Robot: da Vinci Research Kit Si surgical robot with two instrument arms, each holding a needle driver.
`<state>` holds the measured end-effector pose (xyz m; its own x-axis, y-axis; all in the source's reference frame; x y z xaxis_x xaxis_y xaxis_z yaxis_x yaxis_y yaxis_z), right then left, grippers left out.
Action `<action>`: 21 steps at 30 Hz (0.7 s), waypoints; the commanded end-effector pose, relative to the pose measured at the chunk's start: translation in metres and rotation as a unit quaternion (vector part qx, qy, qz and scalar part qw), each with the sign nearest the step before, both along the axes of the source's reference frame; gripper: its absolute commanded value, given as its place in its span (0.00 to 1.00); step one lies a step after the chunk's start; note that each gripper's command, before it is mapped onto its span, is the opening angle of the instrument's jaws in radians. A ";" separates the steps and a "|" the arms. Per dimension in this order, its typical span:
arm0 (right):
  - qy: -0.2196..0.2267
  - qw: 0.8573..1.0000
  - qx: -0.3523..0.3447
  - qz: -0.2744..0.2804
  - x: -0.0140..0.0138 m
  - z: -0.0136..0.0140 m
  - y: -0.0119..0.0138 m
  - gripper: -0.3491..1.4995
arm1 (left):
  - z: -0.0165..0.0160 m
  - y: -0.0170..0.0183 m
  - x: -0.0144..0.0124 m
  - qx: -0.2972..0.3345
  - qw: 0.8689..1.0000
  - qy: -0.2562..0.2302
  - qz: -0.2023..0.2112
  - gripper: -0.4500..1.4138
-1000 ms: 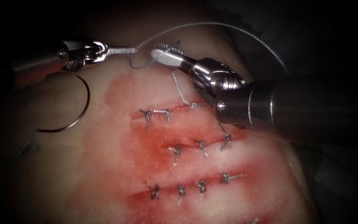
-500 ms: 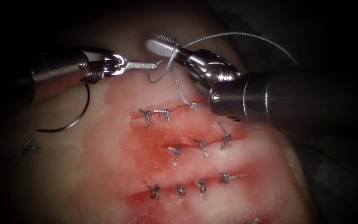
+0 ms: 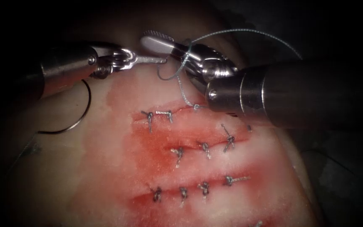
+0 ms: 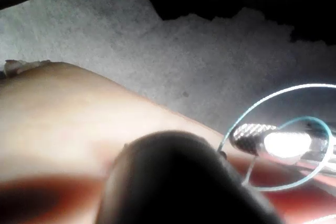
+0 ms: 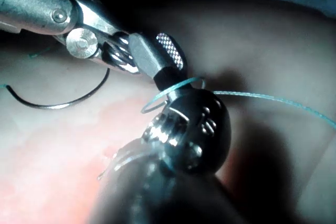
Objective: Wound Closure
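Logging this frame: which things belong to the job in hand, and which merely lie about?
In the job:
left steel needle driver, holding thread
right steel needle driver, thread looped round it
pale blue-grey thread
pink pork tissue

Lying about:
curved steel needle, loose, left of cut
finished knotted stitches

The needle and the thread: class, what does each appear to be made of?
Needle: probably steel; thin, dark, glinting curve lying free on the tissue, left of the cuts. Thread: looks like braided fibre; pale, matte, faintly twisted, looped around the right gripper.
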<state>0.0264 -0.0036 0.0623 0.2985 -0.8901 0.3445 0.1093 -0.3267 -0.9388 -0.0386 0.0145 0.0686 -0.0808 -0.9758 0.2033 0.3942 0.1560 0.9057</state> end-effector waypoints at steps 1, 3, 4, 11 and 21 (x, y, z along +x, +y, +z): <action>-0.006 0.999 0.010 -0.040 0.0006 -0.0002 0.0007 0.33 | 0.0000 0.0015 -0.0006 -0.009 1.000 -0.008 -0.003 0.00; -0.020 0.995 0.026 -0.093 0.0008 -0.0005 0.0006 0.27 | 0.0000 0.0014 -0.0009 -0.019 1.000 -0.008 -0.007 0.00; -0.020 0.993 0.028 -0.111 0.0009 -0.0006 0.0006 0.26 | 0.0000 0.0013 -0.0011 -0.026 1.000 -0.009 -0.007 0.00; -0.020 0.972 0.036 -0.232 0.0014 -0.0005 0.0006 0.27 | -0.0003 0.0004 -0.0029 -0.052 0.999 -0.002 -0.008 0.00; -0.114 0.901 0.083 -0.410 0.0015 -0.0009 -0.0004 0.26 | -0.0012 -0.0001 -0.0047 -0.079 0.997 -0.014 -0.013 0.00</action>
